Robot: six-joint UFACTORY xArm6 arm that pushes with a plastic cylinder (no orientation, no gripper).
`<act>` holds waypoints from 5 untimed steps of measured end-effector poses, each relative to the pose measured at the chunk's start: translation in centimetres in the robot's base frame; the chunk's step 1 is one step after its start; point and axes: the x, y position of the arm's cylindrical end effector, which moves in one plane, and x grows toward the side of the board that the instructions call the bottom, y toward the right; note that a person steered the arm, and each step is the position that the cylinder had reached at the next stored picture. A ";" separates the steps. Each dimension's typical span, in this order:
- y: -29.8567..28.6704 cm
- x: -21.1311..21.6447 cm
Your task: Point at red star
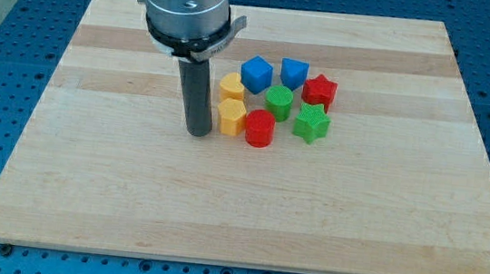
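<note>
In the camera view, the only view there is, my tip [198, 133] is resting on the wooden board [84, 193] just to the view's left of the block cluster, sitting at about nine o'clock from the lower yellow block [232, 116] and looking to be touching it or nearly so; I cannot tell which. The tool is a plain dark rod with nothing to open or close, so it is gripping nothing and only standing upright under the grey wrist housing [184, 3]. The blocks are lying packed together near the board's middle, probably because they are meant to crowd the target and make pointing harder. The red star [320, 91] is sitting at the cluster's far edge toward the view's right, at roughly two to three o'clock from my tip, with the whole group lying between us. Just beside it at ten o'clock the blue block [294, 72] is standing, and a blue cube [256, 73] is lying further toward the view's left. The green star [311, 123] is sitting at six o'clock from the red star, the green block [278, 99] at eight o'clock, the red cylinder [259, 128] lower down, and the upper yellow block [231, 86] above the lower one. I am judging that reaching the star is calling for a path around the cluster, over its top or under its bottom, since going straight across would be shoving the yellow blocks along.
</note>
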 end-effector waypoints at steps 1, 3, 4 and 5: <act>-1.4 -5.7; 0.2 -9.5; 2.2 -11.5; 4.6 -12.8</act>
